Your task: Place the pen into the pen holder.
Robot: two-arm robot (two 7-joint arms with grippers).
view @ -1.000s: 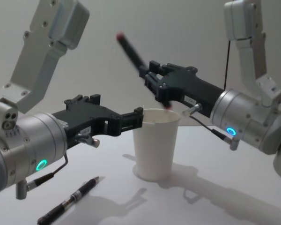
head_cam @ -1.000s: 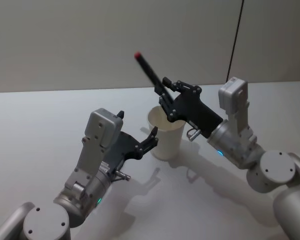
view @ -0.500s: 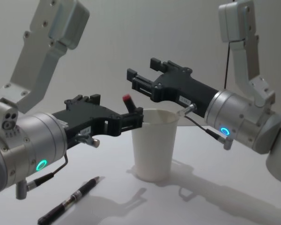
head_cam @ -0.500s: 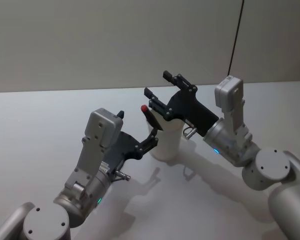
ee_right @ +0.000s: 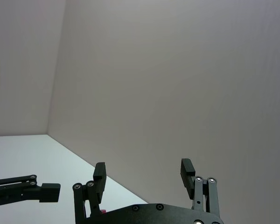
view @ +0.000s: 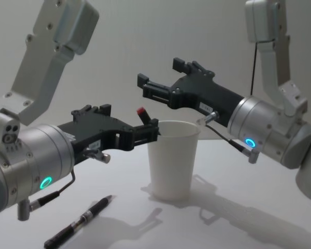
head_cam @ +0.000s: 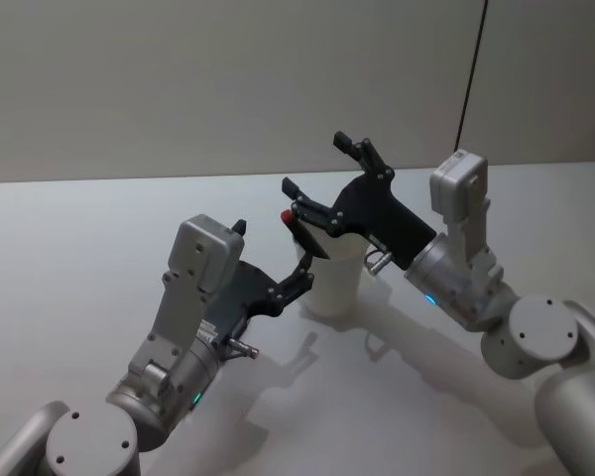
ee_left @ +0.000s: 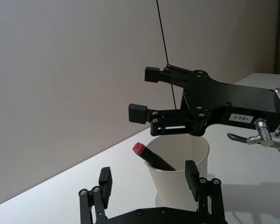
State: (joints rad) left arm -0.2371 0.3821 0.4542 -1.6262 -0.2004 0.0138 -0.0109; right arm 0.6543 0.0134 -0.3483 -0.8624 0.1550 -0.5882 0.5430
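pen (ee_left: 155, 159) aslant in holder (ee_left: 172, 186), red end up

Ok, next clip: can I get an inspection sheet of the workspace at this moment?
Surface: white table, smooth, no marks seen.
Job's things: white paper cup standing upright; red-capped black pen leaning inside it, cap above the rim.
Clutter: second black pen lying flat on the table near the left arm.
Grippers: left gripper open, beside the cup at rim height, contact cannot be told; right gripper open above the cup, holding nothing.
Cables: thin black cable running up behind the right arm.
Surroundings: plain wall; nothing else seen.
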